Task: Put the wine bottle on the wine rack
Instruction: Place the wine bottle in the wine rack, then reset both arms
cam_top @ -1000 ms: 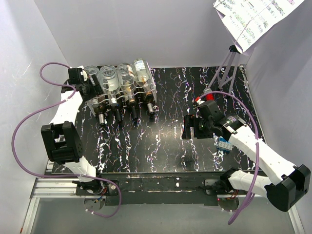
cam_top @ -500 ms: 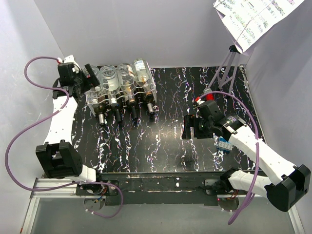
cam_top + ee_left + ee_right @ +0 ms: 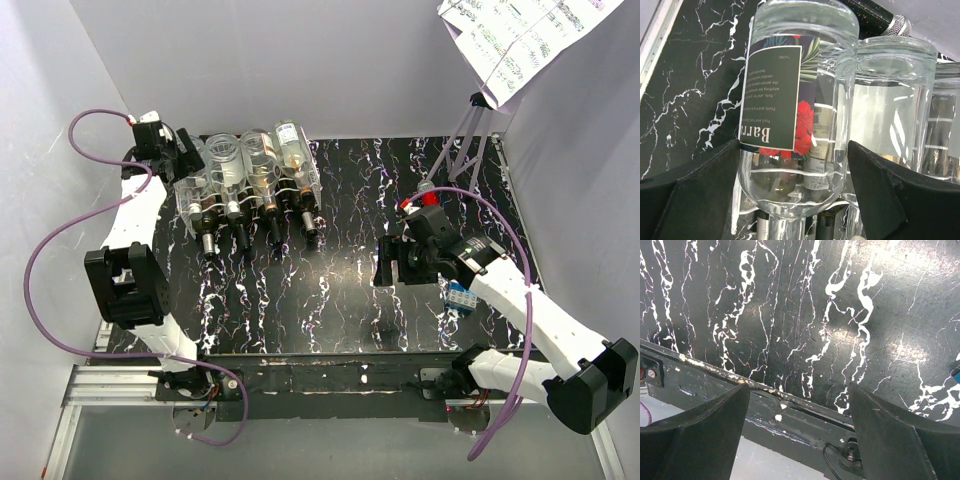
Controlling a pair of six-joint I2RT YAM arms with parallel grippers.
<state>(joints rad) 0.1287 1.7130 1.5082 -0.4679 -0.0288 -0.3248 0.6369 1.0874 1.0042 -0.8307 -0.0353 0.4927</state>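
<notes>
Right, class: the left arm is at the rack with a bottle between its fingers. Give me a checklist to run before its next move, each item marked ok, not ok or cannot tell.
1. Labelled bottle lying in the wine rack, leftmost place: ok.
2. Left tool clear of the glass: cannot tell; its fingers sit either side, very close to the bottle.
3. Room between the labelled bottle and the neighbouring bottle: not ok; they lie close side by side.
4. Right tool open and empty: ok.
5. Right tool away from the rack, over bare table: ok.
</notes>
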